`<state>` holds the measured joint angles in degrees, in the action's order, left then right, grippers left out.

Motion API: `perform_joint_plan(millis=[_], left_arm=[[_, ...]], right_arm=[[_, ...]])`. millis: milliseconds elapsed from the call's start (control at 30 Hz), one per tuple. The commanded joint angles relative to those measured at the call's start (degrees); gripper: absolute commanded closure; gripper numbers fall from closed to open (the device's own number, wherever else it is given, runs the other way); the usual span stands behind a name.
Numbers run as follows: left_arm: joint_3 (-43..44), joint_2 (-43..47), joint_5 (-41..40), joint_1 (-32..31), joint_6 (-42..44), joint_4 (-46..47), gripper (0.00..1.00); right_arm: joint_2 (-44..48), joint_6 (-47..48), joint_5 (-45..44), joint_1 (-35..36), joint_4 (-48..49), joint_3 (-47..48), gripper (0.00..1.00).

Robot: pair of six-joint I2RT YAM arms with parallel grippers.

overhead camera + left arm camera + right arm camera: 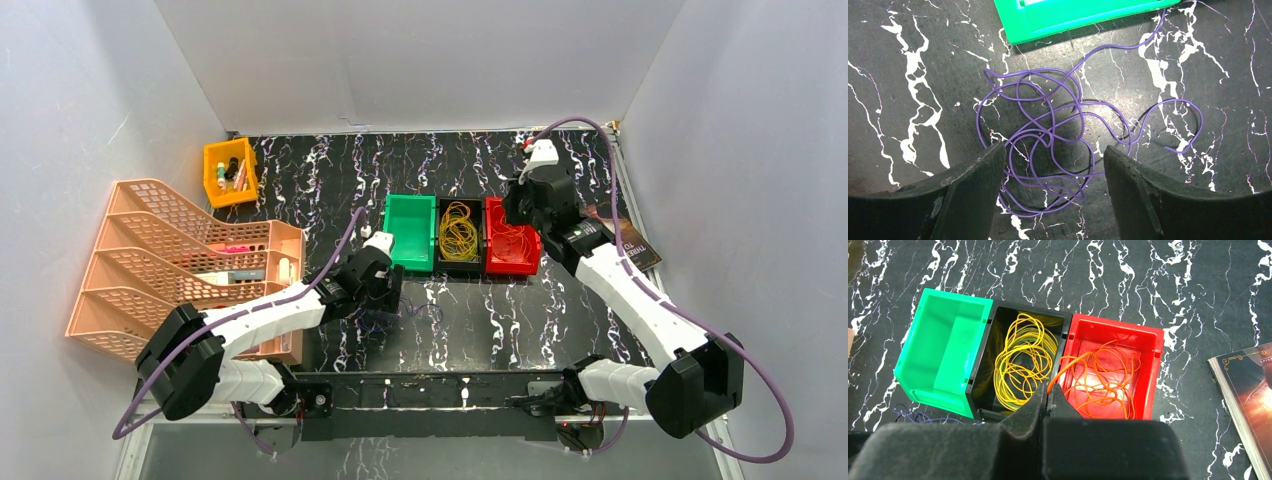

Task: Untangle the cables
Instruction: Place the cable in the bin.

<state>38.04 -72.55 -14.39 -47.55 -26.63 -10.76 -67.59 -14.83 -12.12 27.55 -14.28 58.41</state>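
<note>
A tangle of thin purple cable (1048, 125) with a dark strand through it lies on the black marble table, just in front of the green bin (1073, 17). My left gripper (1054, 148) hangs open over this tangle, one finger on each side, holding nothing. In the top view it sits at the bin's near-left corner (390, 288). Yellow cables (1023, 362) are coiled in the black bin (998, 325). Orange cables (1103, 377) fill the red bin (1148, 335). My right gripper (1047, 392) is shut on one orange strand above the red bin's far-left corner.
The green bin (943, 350) holds nothing. A peach file rack (190, 265) stands at the left, with a small yellow bin (231, 170) of items behind it. A book (1248, 400) lies to the right of the red bin.
</note>
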Motion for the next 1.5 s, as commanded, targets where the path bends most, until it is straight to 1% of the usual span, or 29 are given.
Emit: perform_joint_plan(millis=[0, 500, 833, 1233, 1467], left_arm=[[0.7, 1.4, -0.7, -0.3, -0.3, -1.1, 0.3], [0.2, 1.6, -0.6, -0.2, -0.4, -0.8, 0.3], [0.3, 2.2, -0.7, -0.3, -0.5, -1.3, 0.3], [0.7, 1.9, -0.9, -0.3, -0.4, -1.3, 0.3], [0.3, 2.4, -1.0, -0.3, -0.6, -1.6, 0.3]], right_arm=[[0.5, 0.3, 0.2, -0.9, 3.6, 3.0, 1.0], [0.5, 0.3, -0.4, -2.2, 4.0, 3.1, 1.0], [-0.5, -0.2, -1.1, -5.3, 3.5, 3.4, 1.0], [-5.5, -0.9, 3.7, -8.9, 7.9, 1.4, 1.0], [-9.4, -1.7, 8.3, -10.4, 11.0, 1.4, 1.0]])
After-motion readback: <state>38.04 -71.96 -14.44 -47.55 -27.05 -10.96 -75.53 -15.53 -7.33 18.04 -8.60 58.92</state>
